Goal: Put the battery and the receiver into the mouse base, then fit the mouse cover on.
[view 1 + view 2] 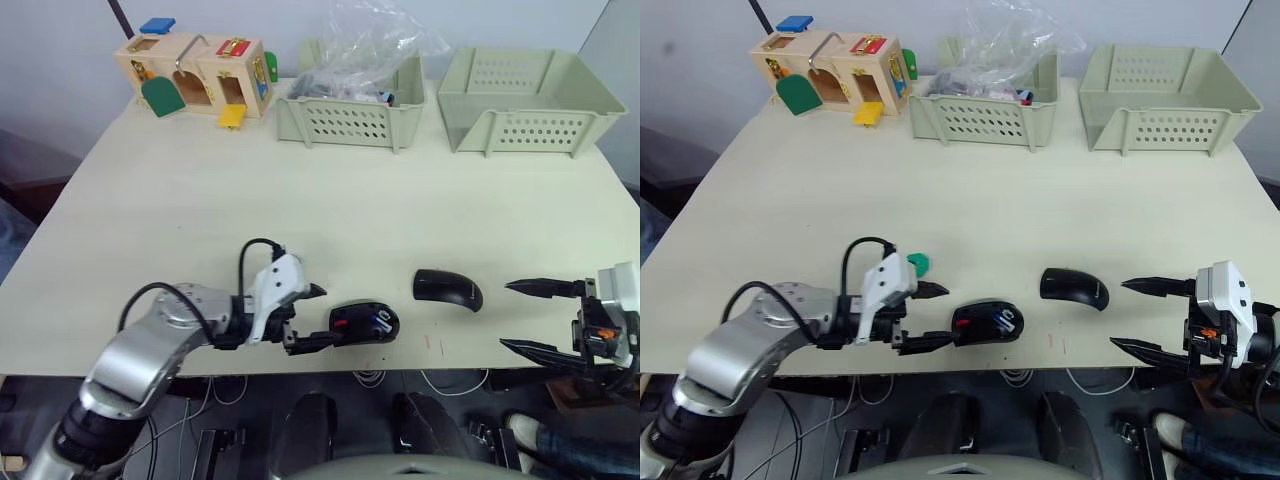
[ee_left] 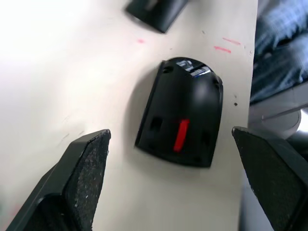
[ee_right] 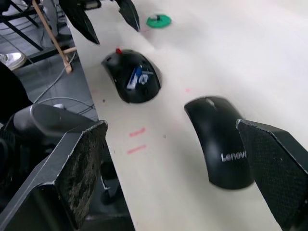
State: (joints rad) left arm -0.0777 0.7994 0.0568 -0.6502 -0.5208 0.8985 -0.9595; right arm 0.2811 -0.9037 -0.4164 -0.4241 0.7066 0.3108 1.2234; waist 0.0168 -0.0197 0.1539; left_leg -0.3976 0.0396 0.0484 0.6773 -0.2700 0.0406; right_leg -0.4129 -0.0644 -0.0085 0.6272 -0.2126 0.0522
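The black mouse base [image 1: 365,323] lies near the table's front edge, with a red mark [image 2: 181,135] on it. A slim white and blue battery [image 3: 136,78] lies in its hollow. My left gripper [image 1: 312,318] is open just left of the base, with one finger on each side of its end and neither touching it. To the right, the glossy domed mouse cover [image 1: 448,288] rests on the table. My right gripper [image 1: 505,315] stands open right of the cover, holding nothing. The receiver is on a green disc.
A green disc [image 1: 919,263] lies behind the left gripper. At the back stand a wooden lock box [image 1: 195,75], a bin [image 1: 350,122] holding a plastic bag, and an empty bin [image 1: 525,128]. The table edge [image 2: 250,96] runs right beside the base.
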